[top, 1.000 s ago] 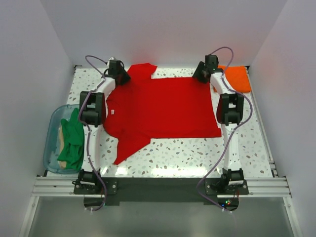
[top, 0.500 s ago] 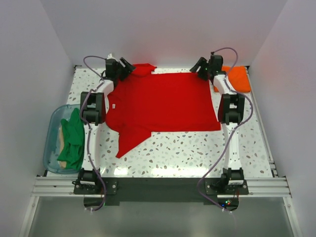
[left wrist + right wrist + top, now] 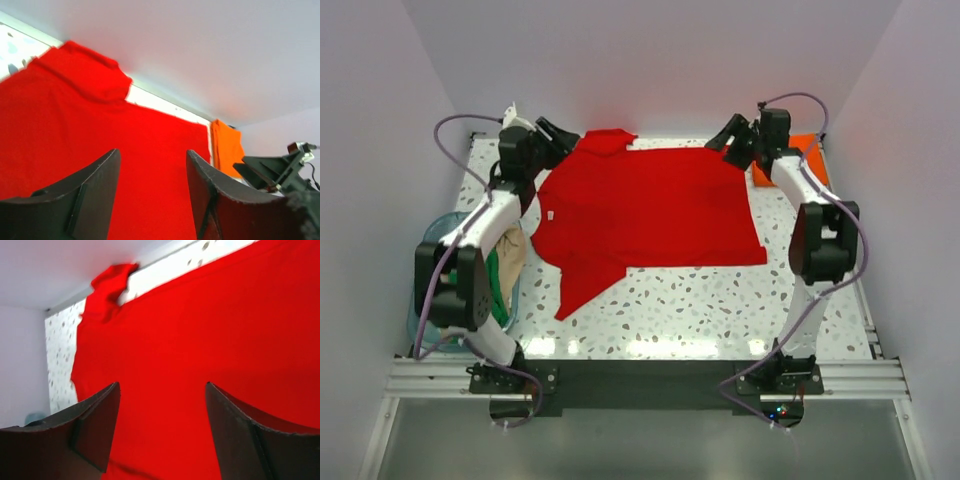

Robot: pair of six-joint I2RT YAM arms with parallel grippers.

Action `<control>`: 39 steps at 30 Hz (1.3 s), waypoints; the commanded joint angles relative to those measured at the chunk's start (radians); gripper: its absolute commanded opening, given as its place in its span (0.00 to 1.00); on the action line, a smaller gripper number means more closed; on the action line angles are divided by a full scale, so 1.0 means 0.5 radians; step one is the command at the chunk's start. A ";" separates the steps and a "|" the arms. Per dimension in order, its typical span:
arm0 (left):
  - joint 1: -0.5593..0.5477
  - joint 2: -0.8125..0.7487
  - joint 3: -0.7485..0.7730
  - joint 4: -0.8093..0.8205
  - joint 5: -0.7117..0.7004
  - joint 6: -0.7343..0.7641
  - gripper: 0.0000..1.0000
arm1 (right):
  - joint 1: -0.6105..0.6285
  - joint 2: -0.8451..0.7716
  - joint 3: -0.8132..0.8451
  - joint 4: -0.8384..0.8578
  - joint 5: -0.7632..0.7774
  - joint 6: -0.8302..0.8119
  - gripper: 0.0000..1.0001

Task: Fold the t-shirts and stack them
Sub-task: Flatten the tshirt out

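The bright red t-shirt [image 3: 650, 215] lies spread flat on the speckled table [image 3: 720, 310], its small white neck label [image 3: 551, 213] at the left and one sleeve bunched at the far edge [image 3: 605, 140]. My left gripper [image 3: 563, 135] hovers open above the shirt's far left corner, and in the left wrist view only red cloth [image 3: 100, 150] shows between its fingers [image 3: 153, 152]. At the far right corner my right gripper [image 3: 722, 138] is also open and empty over the red shirt [image 3: 200, 340]. A folded orange t-shirt [image 3: 800, 158] rests at the back right, and shows again in the left wrist view [image 3: 225, 147].
A clear bluish plastic tub [image 3: 428, 300] stands at the left table edge, with green cloth [image 3: 498, 290] and tan cloth [image 3: 512, 250] partly hidden behind my left arm. White walls close the table on three sides.
Both grippers opened and let go of the red shirt's far edge, then rose. The left arm rose higher than the right arm. The shirt settled flat.
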 commanded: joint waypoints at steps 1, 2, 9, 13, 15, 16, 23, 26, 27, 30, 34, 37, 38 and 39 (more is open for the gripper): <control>-0.134 -0.382 -0.445 -0.095 -0.277 -0.044 0.59 | 0.135 -0.368 -0.383 0.102 -0.024 -0.017 0.72; -0.186 -0.565 -0.626 -0.168 -0.320 -0.062 0.56 | 0.156 -0.426 -0.578 0.132 -0.024 -0.038 0.71; -0.419 -1.318 -1.332 -0.433 -0.670 -0.185 0.47 | 0.365 -1.042 -1.325 0.209 0.086 -0.131 0.69; -0.478 -1.607 -1.532 -0.638 -0.741 -0.210 0.47 | 0.534 -1.258 -1.601 0.213 0.230 -0.167 0.68; -0.514 -1.705 -1.609 -0.730 -0.765 -0.207 0.47 | 0.625 -1.316 -1.663 0.219 0.258 -0.161 0.68; -0.524 -1.733 -1.630 -0.755 -0.778 -0.204 0.47 | 0.653 -1.353 -1.709 0.225 0.270 -0.155 0.68; -0.564 -1.862 -1.827 -0.844 -0.805 -0.197 0.46 | 0.954 -1.347 -1.798 0.268 0.445 -0.109 0.67; -0.564 -1.911 -1.873 -0.859 -0.824 -0.188 0.47 | 1.068 -1.301 -1.789 0.286 0.525 -0.097 0.66; -0.567 -1.920 -1.885 -0.859 -0.824 -0.185 0.48 | 1.113 -1.262 -1.786 0.295 0.549 -0.091 0.65; -0.570 -1.936 -1.922 -0.853 -0.821 -0.185 0.49 | 1.187 -1.170 -1.752 0.317 0.574 -0.076 0.63; -0.573 -1.929 -1.956 -0.875 -0.836 -0.173 0.50 | 1.301 -1.084 -1.679 0.320 0.644 -0.060 0.62; -0.573 -1.954 -1.977 -0.902 -0.842 -0.182 0.50 | 1.374 -1.032 -1.630 0.308 0.687 -0.048 0.61; -0.573 -1.960 -1.999 -0.911 -0.839 -0.185 0.50 | 1.411 -1.022 -1.614 0.299 0.709 -0.051 0.61; -0.573 -1.972 -2.014 -0.921 -0.833 -0.188 0.50 | 1.475 -1.010 -1.596 0.283 0.709 -0.054 0.61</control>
